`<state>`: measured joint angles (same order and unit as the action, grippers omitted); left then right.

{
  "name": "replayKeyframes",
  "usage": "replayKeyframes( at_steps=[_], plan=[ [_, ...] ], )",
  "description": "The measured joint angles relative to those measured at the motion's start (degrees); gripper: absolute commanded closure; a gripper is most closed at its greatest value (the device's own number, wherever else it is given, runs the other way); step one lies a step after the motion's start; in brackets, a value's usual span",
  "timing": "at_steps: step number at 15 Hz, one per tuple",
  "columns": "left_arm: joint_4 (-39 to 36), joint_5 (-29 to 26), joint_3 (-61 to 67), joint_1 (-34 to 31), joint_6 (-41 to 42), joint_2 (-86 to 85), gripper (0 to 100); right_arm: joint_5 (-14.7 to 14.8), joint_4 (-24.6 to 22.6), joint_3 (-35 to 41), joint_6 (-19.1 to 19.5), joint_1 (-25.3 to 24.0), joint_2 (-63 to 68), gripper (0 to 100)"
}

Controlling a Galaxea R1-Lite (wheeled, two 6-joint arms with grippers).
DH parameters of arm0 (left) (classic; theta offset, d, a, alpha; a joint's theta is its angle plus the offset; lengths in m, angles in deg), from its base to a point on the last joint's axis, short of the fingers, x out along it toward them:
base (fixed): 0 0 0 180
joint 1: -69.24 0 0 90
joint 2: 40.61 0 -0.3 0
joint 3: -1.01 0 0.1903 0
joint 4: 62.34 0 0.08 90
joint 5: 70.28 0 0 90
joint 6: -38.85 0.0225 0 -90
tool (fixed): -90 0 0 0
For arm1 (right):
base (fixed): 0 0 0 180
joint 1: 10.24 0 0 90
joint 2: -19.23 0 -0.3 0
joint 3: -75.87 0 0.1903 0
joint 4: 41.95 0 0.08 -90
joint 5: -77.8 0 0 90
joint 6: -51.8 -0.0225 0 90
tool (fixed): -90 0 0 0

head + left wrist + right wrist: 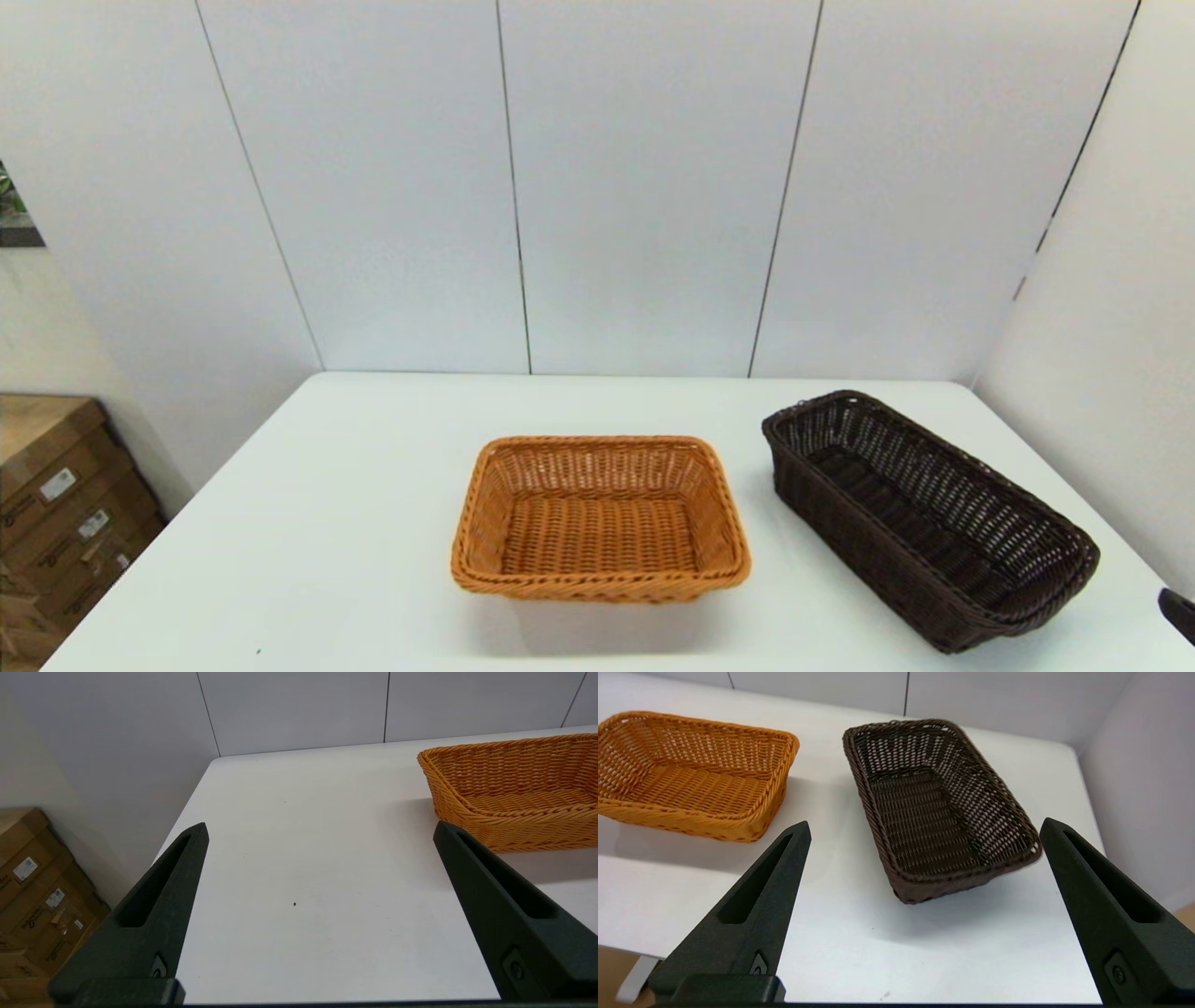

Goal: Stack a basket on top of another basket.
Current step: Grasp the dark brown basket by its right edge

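While both hands (320,828) (924,826) gape empty: one dark basket (924,518), one orange basket (600,516), apart.

The dark brown basket (941,812), rectangular with open-weave sides and a rolled rim, stood upright and empty on the table, directly ahead of the spread right gripper (924,828) and apart from it. The orange basket (691,772), of like size with a braided rim, stood upright and empty beside it, untouched, ahead of the spread left gripper (320,828) and toward the right arm's side.
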<state>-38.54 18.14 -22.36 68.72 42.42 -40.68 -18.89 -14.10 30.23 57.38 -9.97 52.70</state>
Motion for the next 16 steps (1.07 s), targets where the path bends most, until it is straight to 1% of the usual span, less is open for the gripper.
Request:
replayKeyframes(
  at_steps=[2, 5, 7, 8, 9, 11, 12, 13, 14, 16],
  plan=[
    [0.0, -0.05, 0.0, 0.0, 0.0, 0.0, 0, 0.05, -0.72, -2.17, -0.57, -0.51, 8.13, 0],
    [0.0, 0.0, 0.0, 0.01, 0.0, 0.0, 0, 0.91, -1.02, -6.28, -3.72, -0.37, 20.44, 0],
    [0.0, -0.02, 0.0, 0.01, 0.01, 0.0, 0, 1.73, -0.27, -10.17, -6.07, 0.33, 28.17, 0],
    [0.0, -0.05, 0.0, 0.01, 0.01, 0.0, 0, 2.07, 1.11, -12.34, -7.62, 0.78, 31.42, 0],
    [0.0, -0.02, 0.0, 0.01, 0.0, 0.0, 0, 2.89, 3.61, -14.85, -9.59, 1.27, 34.54, 0],
    [0.0, -0.07, 0.0, 0.01, 0.0, 0.0, 0, 5.16, 10.47, -19.96, -13.79, 1.71, 39.74, 0],
    [0.0, -0.05, 0.0, 0.01, 0.01, 0.0, 0, 5.96, 13.67, -21.97, -16.13, 1.84, 42.14, 0],
    [0.0, 0.0, 0.0, 0.01, 0.0, 0.0, 0, 6.67, 15.69, -23.67, -19.11, 1.93, 44.85, 0],
    [0.0, -0.05, 0.0, 0.01, 0.0, 0.0, 0, 7.51, 16.15, -24.81, -21.96, 2.01, 46.93, 0],
    [0.0, 0.0, 0.0, 0.01, 0.01, 0.0, 0, 10.41, 16.51, -26.38, -28.21, 2.12, 50.99, 0]
  ],
)
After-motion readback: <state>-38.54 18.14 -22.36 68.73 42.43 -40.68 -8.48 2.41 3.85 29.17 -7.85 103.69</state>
